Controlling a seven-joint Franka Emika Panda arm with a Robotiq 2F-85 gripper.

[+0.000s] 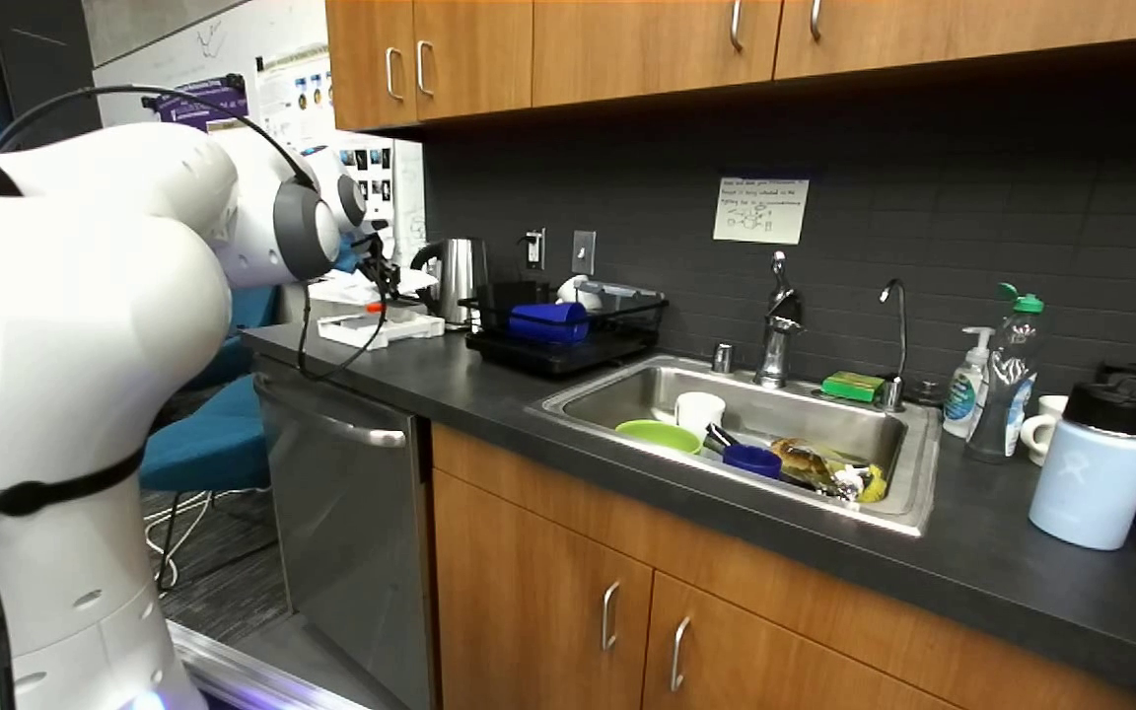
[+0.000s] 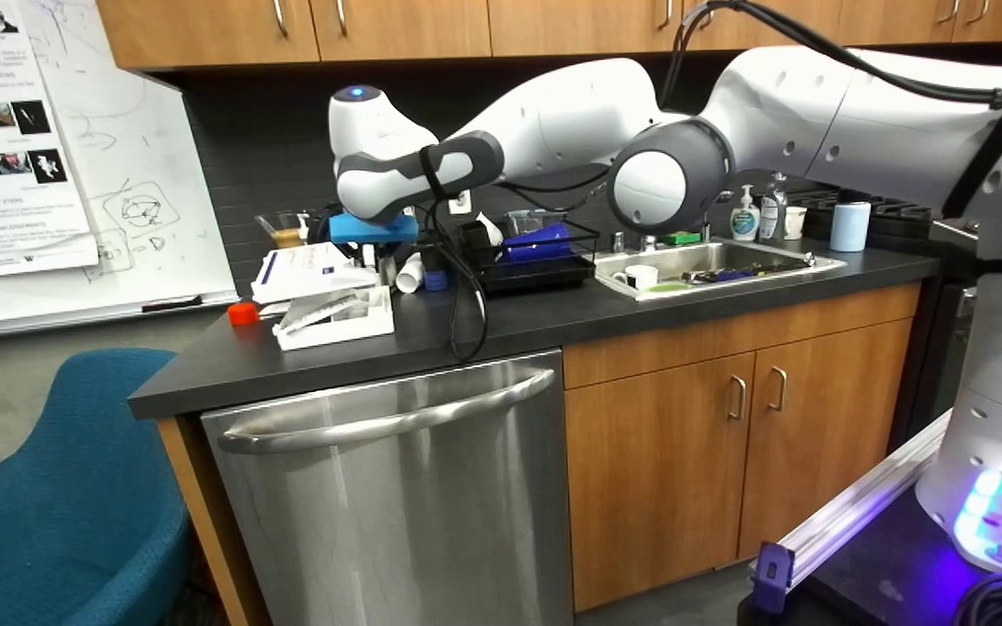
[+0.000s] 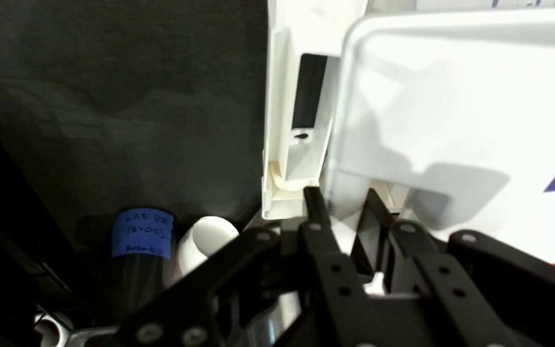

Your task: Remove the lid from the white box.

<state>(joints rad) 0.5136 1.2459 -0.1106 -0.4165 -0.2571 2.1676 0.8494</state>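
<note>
The white box (image 2: 340,334) sits near the counter's left end in an exterior view, and it also shows in an exterior view (image 1: 356,333). In the wrist view its side wall (image 3: 277,111) with a hollow slot is on the left. The lid (image 3: 431,106), a pale panel with a rounded corner, covers the right and lies askew over the box. A purple patch and red lettering show at far right; I cannot tell whether they are on the lid. My gripper (image 3: 342,193) points down, its fingers close together on both sides of the lid's edge, which fills the gap.
Papers (image 2: 314,271) lie behind the box, and a red cap (image 2: 243,314) stands at its left. A white roll (image 3: 212,236) and a blue-labelled container (image 3: 142,233) stand near the gripper. The black dish rack (image 1: 563,350) and a kettle (image 1: 464,276) are close by.
</note>
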